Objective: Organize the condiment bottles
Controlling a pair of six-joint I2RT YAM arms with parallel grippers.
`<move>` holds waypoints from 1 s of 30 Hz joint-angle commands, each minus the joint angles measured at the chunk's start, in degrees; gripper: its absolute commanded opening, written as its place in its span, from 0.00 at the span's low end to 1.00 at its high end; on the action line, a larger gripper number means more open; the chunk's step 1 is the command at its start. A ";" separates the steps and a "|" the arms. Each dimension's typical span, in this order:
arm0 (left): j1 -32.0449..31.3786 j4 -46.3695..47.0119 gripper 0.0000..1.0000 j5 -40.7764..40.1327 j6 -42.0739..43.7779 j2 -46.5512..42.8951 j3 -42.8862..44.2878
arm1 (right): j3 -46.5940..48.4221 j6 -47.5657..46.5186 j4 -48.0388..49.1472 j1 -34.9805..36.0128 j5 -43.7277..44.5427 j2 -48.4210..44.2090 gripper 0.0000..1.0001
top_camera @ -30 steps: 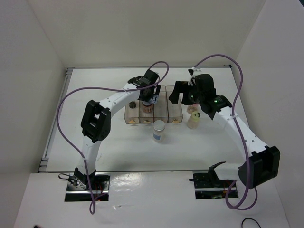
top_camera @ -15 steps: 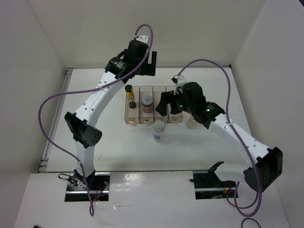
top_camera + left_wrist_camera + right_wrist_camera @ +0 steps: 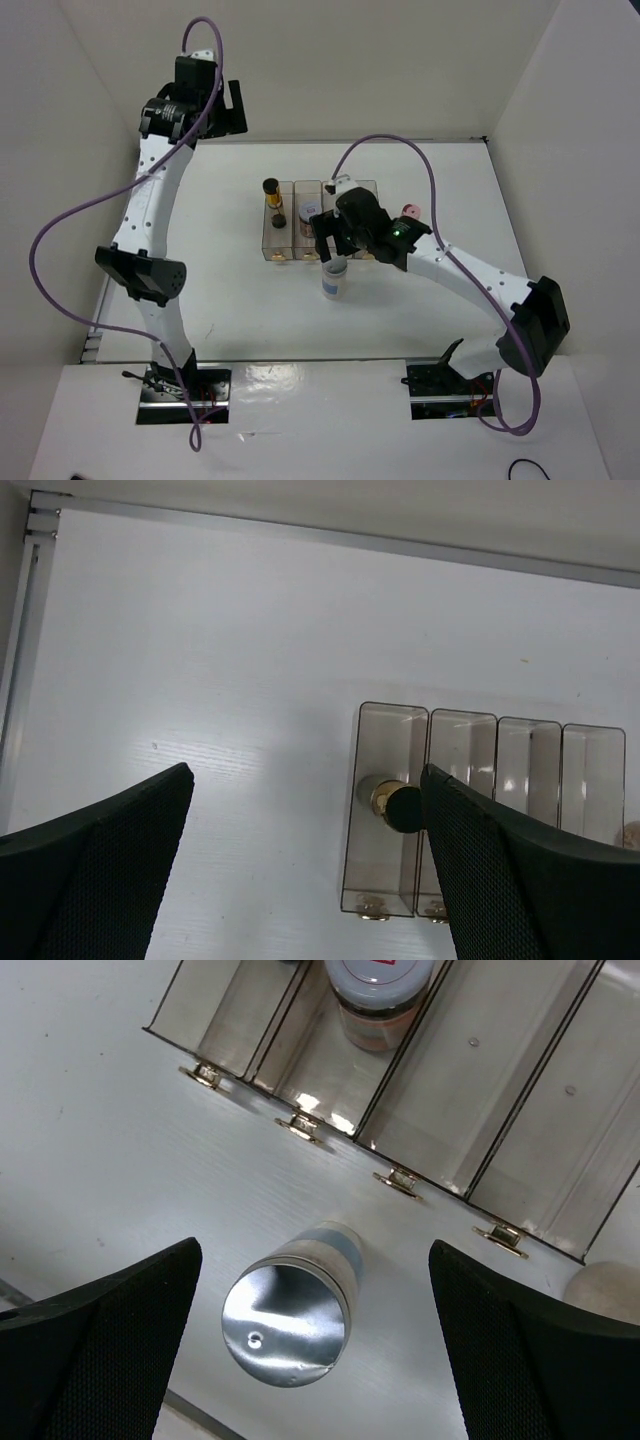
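The slim black-capped amber bottle (image 3: 272, 200) stands in the leftmost slot of the clear tray (image 3: 350, 228); it also shows in the left wrist view (image 3: 403, 807). The lilac-lidded brown jar (image 3: 311, 217) sits in the second slot (image 3: 380, 990). The pale-blue-lidded clear jar (image 3: 335, 277) stands on the table in front of the tray. My right gripper (image 3: 330, 245) hangs open above it, jaws wide on either side of its lid (image 3: 287, 1330). The pink-capped bottle (image 3: 409, 211) stands right of the tray. A cream top (image 3: 605, 1295) shows by the tray's right end. My left gripper (image 3: 232, 108) is open, high at the back left.
The tray's two right slots (image 3: 540, 1130) hold nothing. White walls close in the table on the left, back and right. A metal rail (image 3: 30, 630) runs along the table's left edge. The right arm (image 3: 460, 265) lies across the table right of the tray.
My left arm has lifted from the tray and swung up to the back left, empty. My right gripper has moved left from the pink and cream bottles to above the blue-lidded jar.
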 commanded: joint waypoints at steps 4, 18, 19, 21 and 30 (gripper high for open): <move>2.68 8.35 1.00 4.69 2.12 -15.66 -19.72 | 2.21 -0.42 -2.88 0.84 2.86 0.50 0.98; 9.63 19.36 1.00 10.05 -0.08 -31.41 -52.11 | -0.68 2.40 -2.10 3.66 2.77 3.84 0.98; 10.33 19.36 1.00 10.57 -0.08 -31.41 -52.13 | -0.69 2.40 -2.09 3.66 2.78 3.84 0.98; 10.33 19.88 1.00 10.58 -0.08 -31.94 -53.96 | -0.69 2.40 -2.09 3.66 2.78 4.54 0.98; 12.00 20.94 1.00 11.72 0.45 -33.52 -57.57 | -0.69 4.77 -4.99 3.66 5.32 7.09 0.92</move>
